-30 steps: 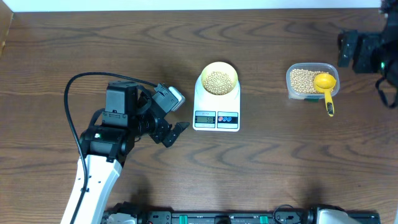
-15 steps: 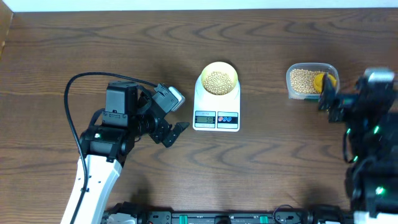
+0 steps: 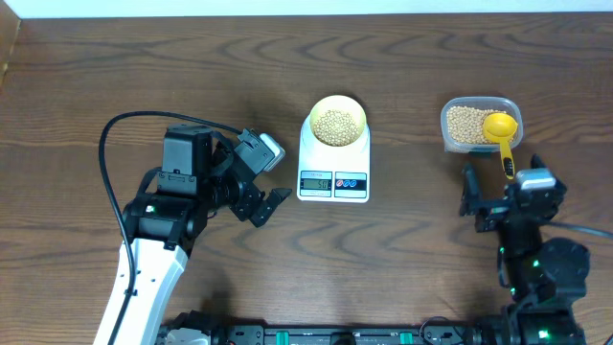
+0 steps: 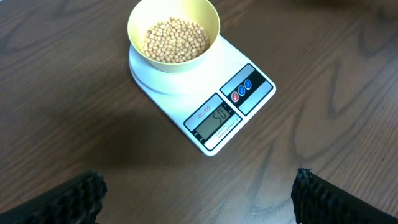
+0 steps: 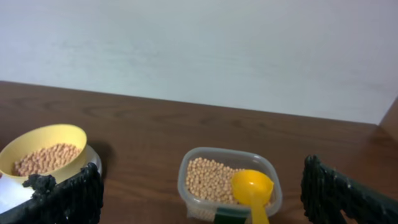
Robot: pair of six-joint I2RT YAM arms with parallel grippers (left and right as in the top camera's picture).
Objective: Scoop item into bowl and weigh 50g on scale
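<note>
The pale yellow bowl [image 3: 337, 118] sits on the round platform of the white scale [image 3: 333, 184], holding a heap of tan beans [image 4: 175, 38]. In the left wrist view the scale's display [image 4: 216, 119] reads about 50. My left gripper [image 3: 267, 178] is open, hovering left of the scale with nothing between its fingers. My right gripper [image 3: 500, 189] is also open and empty, just in front of the clear tub [image 3: 479, 125]. The tub holds more beans [image 5: 208, 177] and the yellow scoop [image 5: 252, 186]. The bowl [image 5: 43, 149] shows at the left of the right wrist view.
The scoop's handle [image 3: 508, 161] sticks out over the tub's near rim toward my right gripper. A black cable [image 3: 110, 163] loops off the left arm. The table's back edge meets a white wall [image 5: 199, 50].
The right arm has swung from the far right edge down to the near side of the table, in front of the tub. The left arm, bowl and scale have not moved.
</note>
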